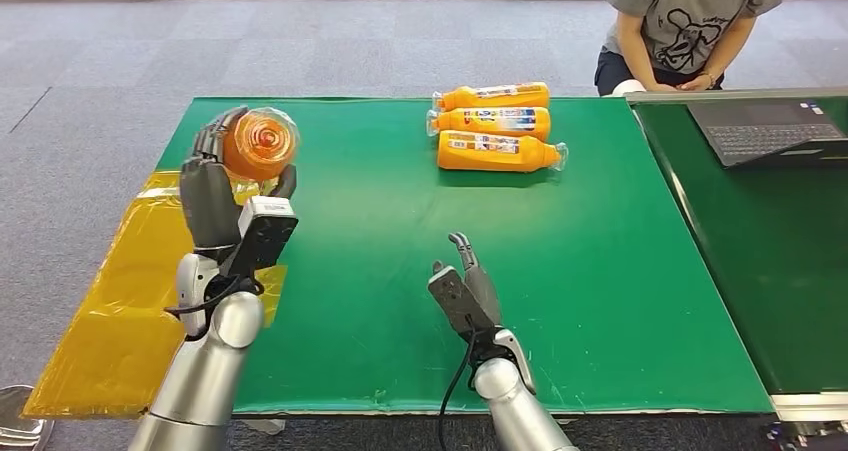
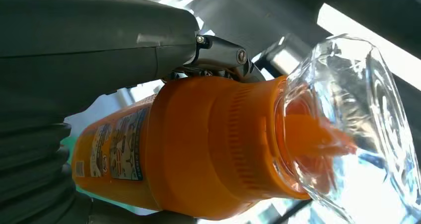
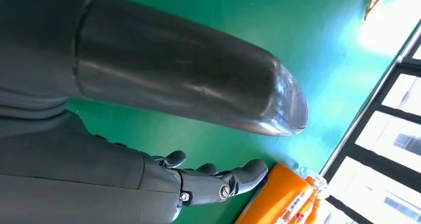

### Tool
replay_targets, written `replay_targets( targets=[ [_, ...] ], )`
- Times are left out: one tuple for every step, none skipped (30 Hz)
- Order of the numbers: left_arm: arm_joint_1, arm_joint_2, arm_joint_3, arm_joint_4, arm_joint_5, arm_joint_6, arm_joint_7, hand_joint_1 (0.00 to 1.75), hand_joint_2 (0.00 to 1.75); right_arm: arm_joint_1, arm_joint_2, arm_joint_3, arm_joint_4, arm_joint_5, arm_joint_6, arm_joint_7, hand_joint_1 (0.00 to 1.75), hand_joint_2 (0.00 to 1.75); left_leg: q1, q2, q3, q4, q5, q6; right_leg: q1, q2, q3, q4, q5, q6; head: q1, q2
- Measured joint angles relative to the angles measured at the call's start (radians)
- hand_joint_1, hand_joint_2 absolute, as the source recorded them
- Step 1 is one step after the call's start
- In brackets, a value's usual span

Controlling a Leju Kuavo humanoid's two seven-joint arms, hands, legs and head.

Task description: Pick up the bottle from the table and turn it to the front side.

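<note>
Bottle [image 1: 259, 144] gripped in left hand [image 1: 215, 193] fingers, raised, cap facing camera, right hand [image 1: 463, 293] fingers apart, empty

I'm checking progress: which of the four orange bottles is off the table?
The bottle gripped in the left hand, raised over the table's left edge with its clear cap toward the camera. The three other bottles lie on their sides in a row at the far side.

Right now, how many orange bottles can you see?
4. One is held up by the left robot hand, the bottle over the table's far left corner. Three lie side by side at the far edge of the green table.
</note>
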Motion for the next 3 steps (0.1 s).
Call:
replay_targets(
  targets=[
    [0.006,0.004,0.0,-0.029,-0.065,0.042,0.013,1.75,1.75,0.001,0.0,-0.001,-0.001,0.002,0.001,-0.001,0.0,0.0,0.0,0.0,0.0,0.0,0.0,0.0,0.0,0.0,0.0,0.0,0.0,0.0,0.0,0.0],
    [0.012,0.008,0.0,-0.055,-0.109,0.067,0.023,1.75,1.75,0.001,0.0,-0.003,-0.001,0.003,0.001,-0.001,0.0,0.0,0.0,0.0,0.0,0.0,0.0,0.0,0.0,0.0,0.0,0.0,0.0,0.0,0.0,0.0],
    [0.016,0.01,0.0,-0.068,-0.131,0.079,0.029,1.75,1.75,0.001,0.0,-0.004,-0.002,0.004,0.001,-0.002,0.0,0.0,0.0,0.0,0.0,0.0,0.0,0.0,0.0,0.0,0.0,0.0,0.0,0.0,0.0,0.0]
  ],
)
